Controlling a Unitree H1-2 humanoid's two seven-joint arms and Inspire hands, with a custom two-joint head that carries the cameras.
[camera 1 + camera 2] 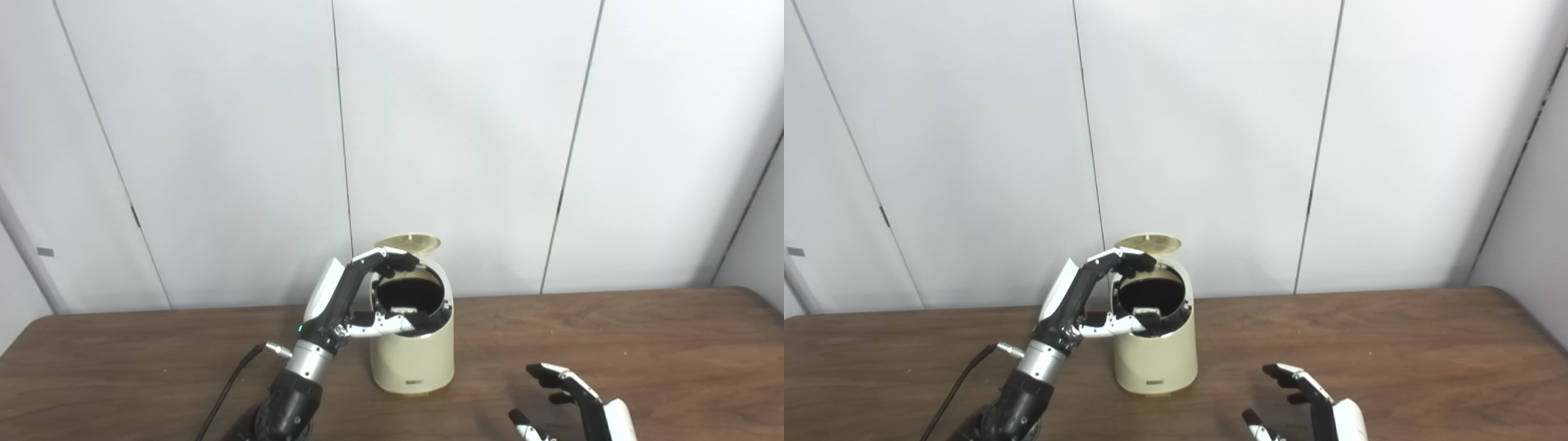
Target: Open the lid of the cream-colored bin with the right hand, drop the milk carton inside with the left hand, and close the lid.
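While the lid stands raised, the left hand spreads empty over the cream-colored bin. The right hand rests spread and empty near the table.

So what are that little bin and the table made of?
The bin looks like smooth cream plastic with a soft sheen; its raised lid shows a golden, maybe metallic, underside. The table looks like dark wood or wood-grain laminate, given its streaked brown grain.
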